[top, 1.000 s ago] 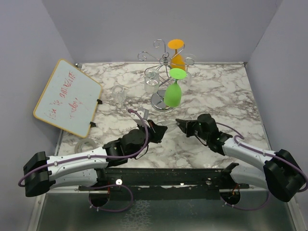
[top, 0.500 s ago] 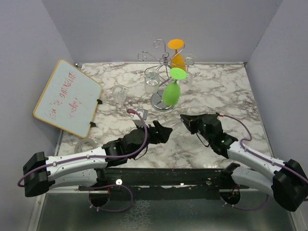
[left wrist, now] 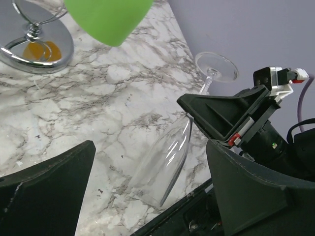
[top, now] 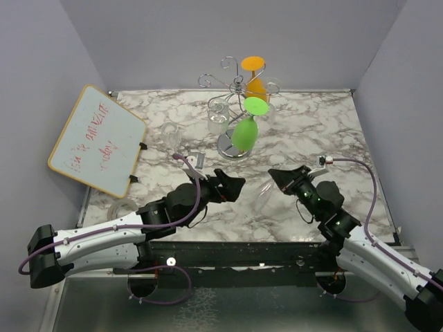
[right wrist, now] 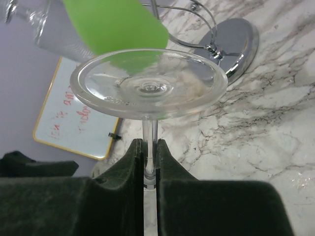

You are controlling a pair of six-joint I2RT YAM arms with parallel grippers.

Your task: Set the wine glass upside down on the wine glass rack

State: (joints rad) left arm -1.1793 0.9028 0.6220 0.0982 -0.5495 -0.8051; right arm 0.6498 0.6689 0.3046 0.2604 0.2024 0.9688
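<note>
Right gripper (right wrist: 149, 147) clamps wine glass (right wrist: 147, 88) stem, glass tilted foot-up; left gripper (top: 232, 185) open beside the bowl.

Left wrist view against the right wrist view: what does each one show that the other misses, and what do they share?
Only the left wrist view shows the clear bowl of the wine glass, tilted with its rim lowest, and the right gripper from outside. Only the right wrist view shows the whiteboard and, close up, the glass's stem clamped between the right jaws. Both show the glass's round foot, the green glass and the shiny base of the rack.
</note>
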